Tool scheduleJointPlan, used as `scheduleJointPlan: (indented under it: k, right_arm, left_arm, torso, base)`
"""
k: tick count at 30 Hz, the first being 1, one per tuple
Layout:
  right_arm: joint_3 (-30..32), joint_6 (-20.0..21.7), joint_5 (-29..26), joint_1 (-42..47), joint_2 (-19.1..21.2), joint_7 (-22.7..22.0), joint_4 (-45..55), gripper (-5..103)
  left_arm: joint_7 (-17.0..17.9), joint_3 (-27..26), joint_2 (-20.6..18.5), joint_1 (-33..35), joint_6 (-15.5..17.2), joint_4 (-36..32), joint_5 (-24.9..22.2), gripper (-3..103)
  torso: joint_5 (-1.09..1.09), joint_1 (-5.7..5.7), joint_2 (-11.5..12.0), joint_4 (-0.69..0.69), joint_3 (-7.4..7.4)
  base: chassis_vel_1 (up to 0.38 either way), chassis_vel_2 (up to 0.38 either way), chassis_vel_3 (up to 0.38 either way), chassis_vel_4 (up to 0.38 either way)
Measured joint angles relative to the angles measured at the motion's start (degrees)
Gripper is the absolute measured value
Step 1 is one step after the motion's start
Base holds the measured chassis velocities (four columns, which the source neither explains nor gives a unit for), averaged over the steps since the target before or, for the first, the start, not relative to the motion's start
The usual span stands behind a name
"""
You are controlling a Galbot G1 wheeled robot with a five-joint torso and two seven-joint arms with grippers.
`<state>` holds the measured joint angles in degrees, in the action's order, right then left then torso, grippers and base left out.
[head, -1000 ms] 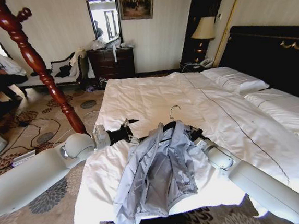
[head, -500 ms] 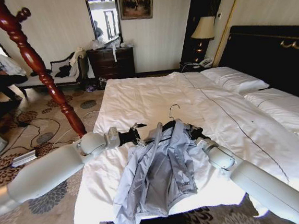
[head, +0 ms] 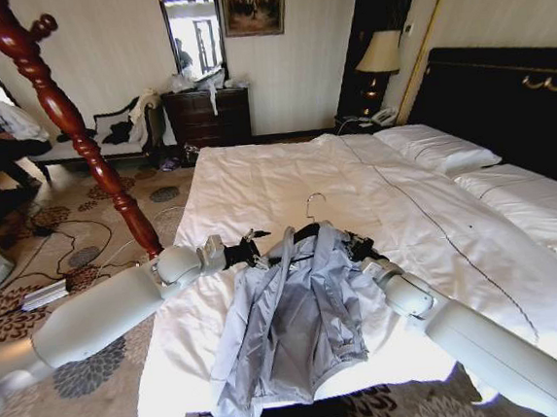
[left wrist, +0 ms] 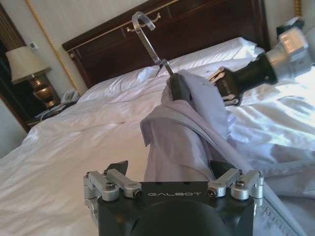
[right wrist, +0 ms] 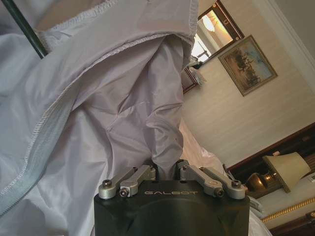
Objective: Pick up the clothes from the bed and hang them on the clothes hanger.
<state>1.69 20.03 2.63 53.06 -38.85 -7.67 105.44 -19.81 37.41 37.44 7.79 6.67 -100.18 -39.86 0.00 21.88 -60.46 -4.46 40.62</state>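
The clothes, a light grey zip-front jacket [head: 293, 319], lie spread open on the white bed [head: 276, 175] near its foot. The collar is draped over the black clothes hanger [head: 303, 232], whose silver hook [head: 311, 202] points up. My right gripper [head: 358, 248] is at the jacket's right shoulder, shut on a fold of grey fabric [right wrist: 165, 142]. My left gripper [head: 256, 250] is at the left shoulder, open, with the jacket's edge [left wrist: 177, 147] between its spread fingers [left wrist: 117, 169]. The left wrist view shows the clothes hanger [left wrist: 176, 87] raised inside the collar.
A tall red-brown wooden coat stand [head: 68, 120] leans up left of the bed. Behind it are a sofa [head: 106, 136] with dark and white garments, a dark dresser [head: 208, 117] and a bedside lamp [head: 379, 55]. A black headboard [head: 508, 101] and pillows [head: 439, 150] are at right. Cables cross the carpet [head: 77, 250].
My left arm reached right until its gripper came to the jacket's left shoulder. The hanger and collar shifted slightly left and up. The right gripper kept its hold.
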Motion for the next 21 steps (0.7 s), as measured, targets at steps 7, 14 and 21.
scheduleJointPlan:
  k: [7,14,21]
  right_arm:
    - [-0.3,-0.3,1.4,-0.1,0.1,0.1,0.4,15]
    - [-1.1,-1.5,3.9,-0.2,-0.1,0.5,0.8,15]
    - [-1.4,-2.6,6.5,0.0,-0.2,1.1,0.7,15]
  left_arm:
    - [0.4,0.4,1.4,-0.3,0.3,2.8,-2.7,88]
    - [0.7,0.3,2.6,-0.6,1.5,3.4,-9.5,66]
    - [0.6,0.9,3.8,-1.0,1.8,4.1,-10.5,66]
  torso:
    - [0.0,0.0,0.0,0.0,0.0]
    - [0.0,0.0,0.0,0.01,0.0]
    - [0.0,0.0,0.0,-0.01,0.0]
  base:
    - [0.0,0.0,0.0,0.0]
    - [0.0,0.0,0.0,0.0]
    - [0.0,0.0,0.0,0.0]
